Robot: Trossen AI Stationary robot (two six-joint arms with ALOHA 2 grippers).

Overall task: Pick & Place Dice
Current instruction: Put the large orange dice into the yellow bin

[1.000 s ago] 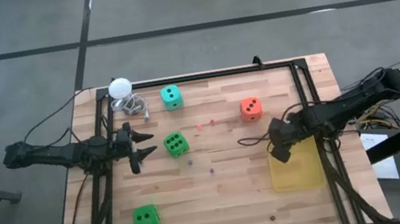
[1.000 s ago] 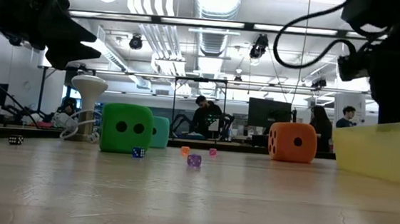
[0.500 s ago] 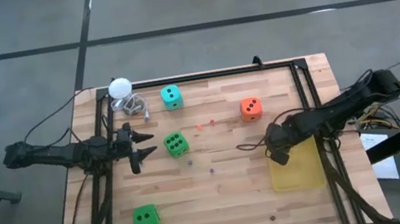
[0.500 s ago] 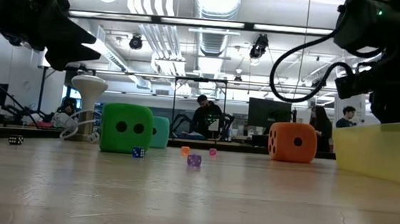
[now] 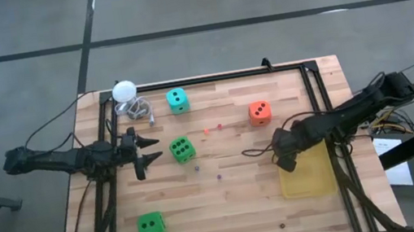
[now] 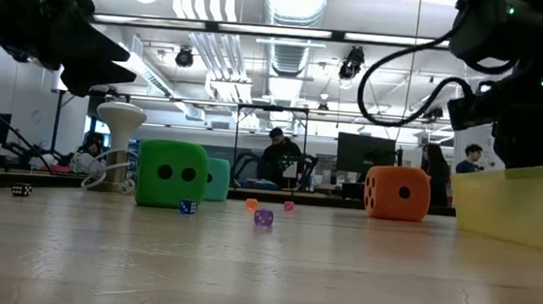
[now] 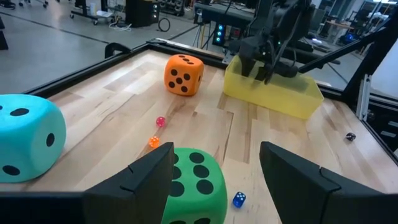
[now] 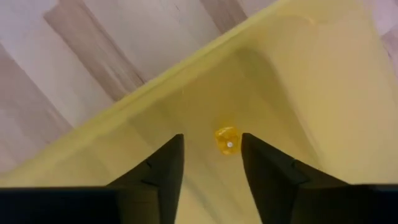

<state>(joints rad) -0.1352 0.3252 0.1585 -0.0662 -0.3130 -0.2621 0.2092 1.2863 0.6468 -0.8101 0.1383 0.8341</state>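
Two grippers show, both with fingers parted and holding nothing. The right gripper (image 5: 285,152) hangs over the far-left corner of the yellow bin (image 5: 315,178), at the table's right side; its wrist view looks down between its spread fingers (image 8: 160,171) at a tiny yellow die (image 8: 227,140) lying on the bin's floor. The left gripper (image 5: 149,152) sits at the table's left side, fingers apart, pointing at a green die (image 5: 182,149) just beside its tips without touching it. In the left wrist view that green die (image 7: 196,183) lies between the two fingers (image 7: 149,177), ahead of them.

The teal die (image 5: 177,99) stands near the far edge, close to a white ball (image 5: 124,90) at the far-left corner. The orange die (image 5: 259,111) rests right of centre, apart from the bin. A second green die (image 5: 151,225) sits alone near the front-left. Several tiny dice lie on the wood between the large ones: a blue one (image 7: 239,200) just beside the green die, a purple one (image 6: 263,217), and small orange and pink ones (image 7: 157,132) nearer the middle. All four large dice rest on the table (image 5: 237,210), outside the bin.
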